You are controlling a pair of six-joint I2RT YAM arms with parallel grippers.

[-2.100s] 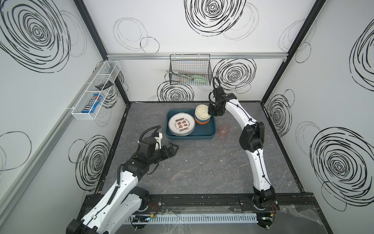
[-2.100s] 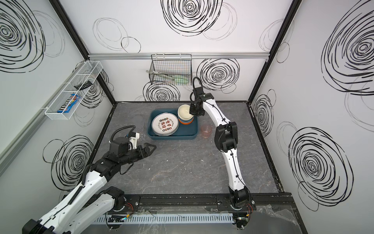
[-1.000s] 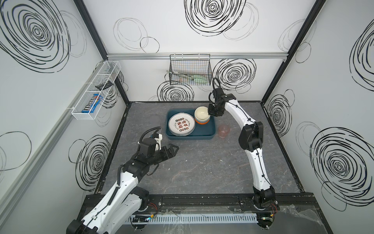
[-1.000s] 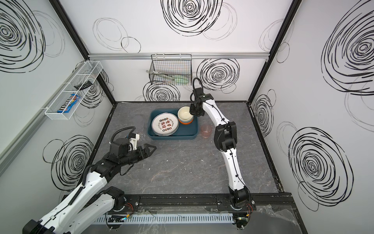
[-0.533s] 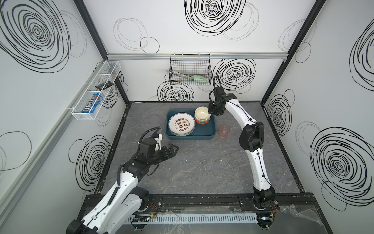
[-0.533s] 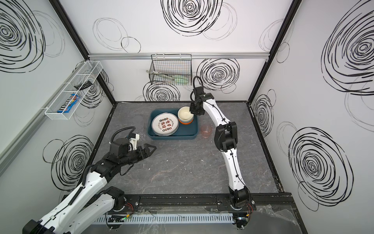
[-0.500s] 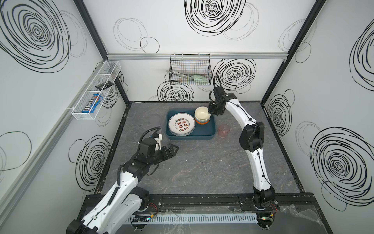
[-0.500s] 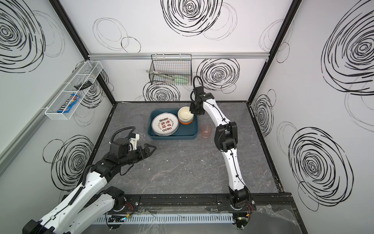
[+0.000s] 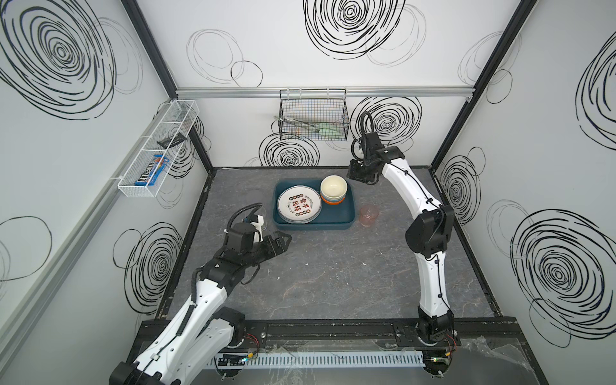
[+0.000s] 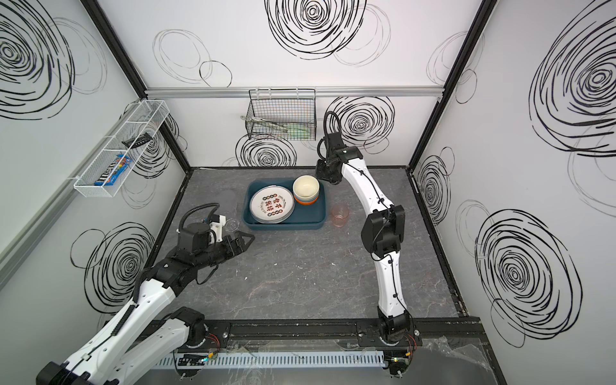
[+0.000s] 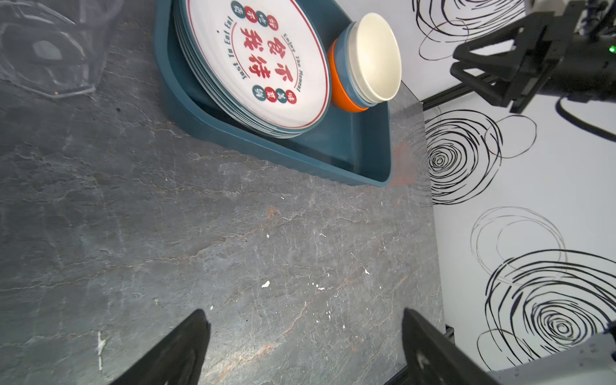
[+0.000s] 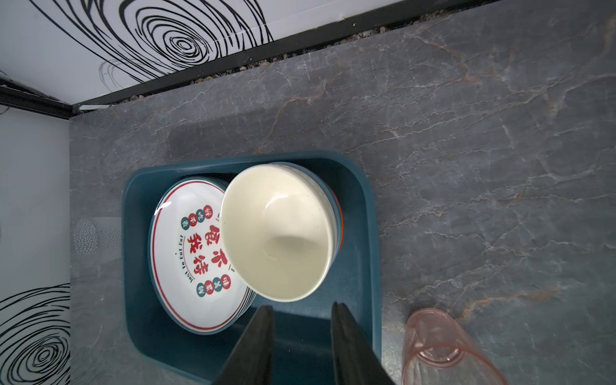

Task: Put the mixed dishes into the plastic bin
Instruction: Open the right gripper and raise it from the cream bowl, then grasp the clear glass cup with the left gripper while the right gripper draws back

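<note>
Now right hand [image 12: 301, 306] near cream bowl [image 12: 276, 233], parted, empty; left hand [image 11: 303, 313] high over table [image 11: 233, 233], spread wide.

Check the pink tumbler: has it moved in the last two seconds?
No. The pink tumbler stands at the same spot, just right of the plastic bin's near right corner, apart from it.

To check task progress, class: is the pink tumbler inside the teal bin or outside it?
Outside: the pink tumbler stands on the tabletop beside the teal bin.
</note>
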